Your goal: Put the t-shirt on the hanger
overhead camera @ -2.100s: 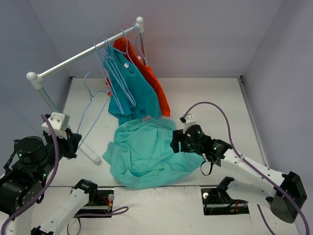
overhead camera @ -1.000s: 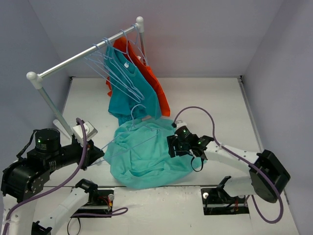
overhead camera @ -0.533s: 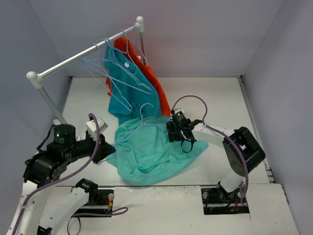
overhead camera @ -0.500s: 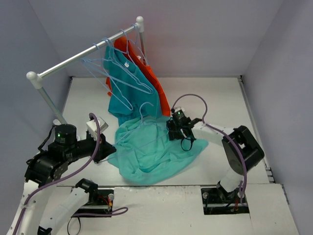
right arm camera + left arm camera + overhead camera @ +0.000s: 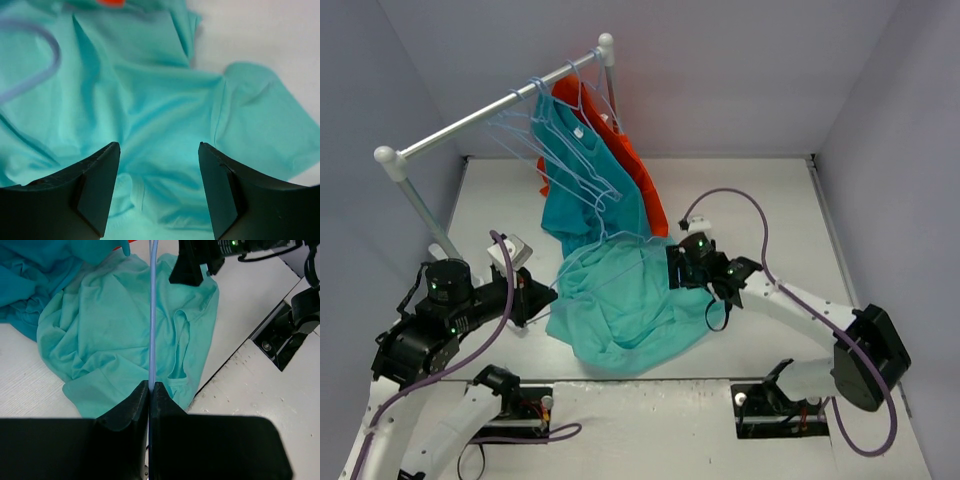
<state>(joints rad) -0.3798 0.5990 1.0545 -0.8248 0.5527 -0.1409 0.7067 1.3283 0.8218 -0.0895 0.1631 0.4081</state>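
No legible text, labels or numbers.

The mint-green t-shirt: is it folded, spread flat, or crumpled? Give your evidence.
Crumpled: the t-shirt lies in a wrinkled heap on the table, edges turned over; the hanger wire passes above it.

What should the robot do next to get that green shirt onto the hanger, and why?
Probably lower the right gripper and close it on the t-shirt. It is open over the cloth, holding nothing, while the left gripper is shut on the hanger, whose wire lies across the shirt. The cloth likely needs lifting before the hanger can slide in.
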